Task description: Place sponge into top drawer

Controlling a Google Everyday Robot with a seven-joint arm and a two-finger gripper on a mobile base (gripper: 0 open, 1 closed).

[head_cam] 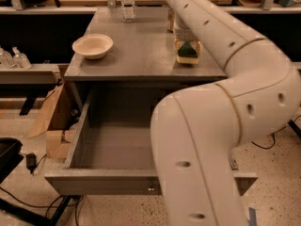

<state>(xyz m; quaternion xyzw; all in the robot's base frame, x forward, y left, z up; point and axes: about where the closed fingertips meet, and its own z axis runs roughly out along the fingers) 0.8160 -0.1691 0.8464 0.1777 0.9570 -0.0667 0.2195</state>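
Observation:
The sponge [188,53], dark green over pale yellow, sits between the fingers of my gripper [187,45] at the right side of the grey counter top [141,55], at or just above its surface. The gripper reaches down from the big white arm [225,102] and is shut on the sponge. The top drawer [84,126] stands pulled open below the counter, its grey inside bare, with the front panel [101,182] and small knob [150,189] nearest me. The arm hides the drawer's right part.
A white bowl [92,45] sits on the counter's left. A clear bottle [127,4] stands at the back, with a can [170,19] partly hidden behind the arm. A cardboard box [55,121] leans left of the drawer. Small bottles [13,58] stand on a left shelf.

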